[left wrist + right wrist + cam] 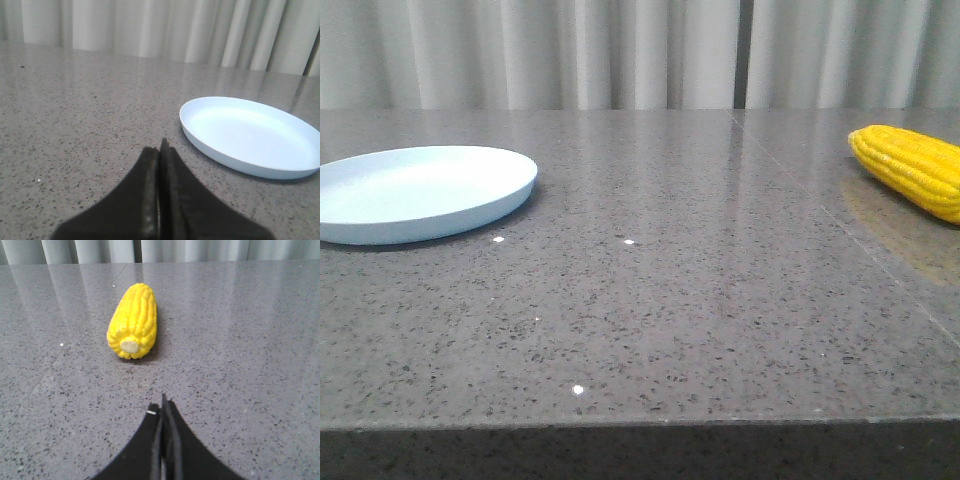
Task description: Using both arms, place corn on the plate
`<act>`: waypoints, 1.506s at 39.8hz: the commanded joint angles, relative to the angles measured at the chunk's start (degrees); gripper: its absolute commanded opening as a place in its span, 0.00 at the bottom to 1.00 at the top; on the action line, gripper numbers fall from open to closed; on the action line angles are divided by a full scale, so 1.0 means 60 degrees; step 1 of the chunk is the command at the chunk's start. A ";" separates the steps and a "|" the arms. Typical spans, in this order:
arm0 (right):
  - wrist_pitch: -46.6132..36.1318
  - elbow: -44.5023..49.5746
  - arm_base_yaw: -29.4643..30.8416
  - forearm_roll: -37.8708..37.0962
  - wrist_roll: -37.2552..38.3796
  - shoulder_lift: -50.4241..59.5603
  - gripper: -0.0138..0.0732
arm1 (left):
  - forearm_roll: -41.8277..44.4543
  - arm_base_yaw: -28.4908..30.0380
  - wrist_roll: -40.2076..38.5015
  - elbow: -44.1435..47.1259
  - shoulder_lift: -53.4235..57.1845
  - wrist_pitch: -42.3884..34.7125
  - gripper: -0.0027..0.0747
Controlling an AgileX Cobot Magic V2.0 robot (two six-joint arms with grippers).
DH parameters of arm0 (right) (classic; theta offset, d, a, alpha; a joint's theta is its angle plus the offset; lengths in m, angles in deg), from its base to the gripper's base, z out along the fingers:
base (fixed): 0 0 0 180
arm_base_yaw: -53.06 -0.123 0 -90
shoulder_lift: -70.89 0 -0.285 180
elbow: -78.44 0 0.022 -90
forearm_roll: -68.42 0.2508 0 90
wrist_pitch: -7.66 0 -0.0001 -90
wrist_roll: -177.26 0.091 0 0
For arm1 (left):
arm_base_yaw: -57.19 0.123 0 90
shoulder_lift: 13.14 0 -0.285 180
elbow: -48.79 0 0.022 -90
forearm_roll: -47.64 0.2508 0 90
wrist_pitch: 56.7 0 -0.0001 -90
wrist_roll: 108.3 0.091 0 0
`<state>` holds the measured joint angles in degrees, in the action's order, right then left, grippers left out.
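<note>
We have not picked up the corn [912,167] yet. It lies at the right edge of the front view on the speckled gray surface [700,300], bumpy and yellow. The smooth, round pale-blue plate [415,192] sits far off at the left. Both our left fingers [161,150] and right fingers [163,407] are clenched and empty. Next we think the right ones must open and reach for the corn.
</note>
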<state>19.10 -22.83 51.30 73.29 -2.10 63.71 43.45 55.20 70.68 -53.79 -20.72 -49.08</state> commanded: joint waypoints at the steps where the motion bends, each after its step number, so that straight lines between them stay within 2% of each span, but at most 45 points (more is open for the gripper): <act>1: -0.0719 -0.0044 0.0057 -0.0023 -0.0107 0.0164 0.09 | -0.0084 -0.0054 -0.0090 0.0052 0.0201 -0.0807 0.01; 51: -0.0736 -0.0044 0.0057 -0.0032 -0.0107 0.0164 0.09 | -0.0084 -0.0054 -0.0090 0.0052 0.0201 -0.0870 0.01; 60: -0.0836 -0.0598 0.0069 -0.0042 -0.0107 0.0164 0.09 | -0.0067 -0.0054 -0.0090 -0.0312 0.0201 -0.3202 0.01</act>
<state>18.48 -22.83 51.30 73.29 -2.10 63.71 43.45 55.20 70.68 -53.79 -20.72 -58.59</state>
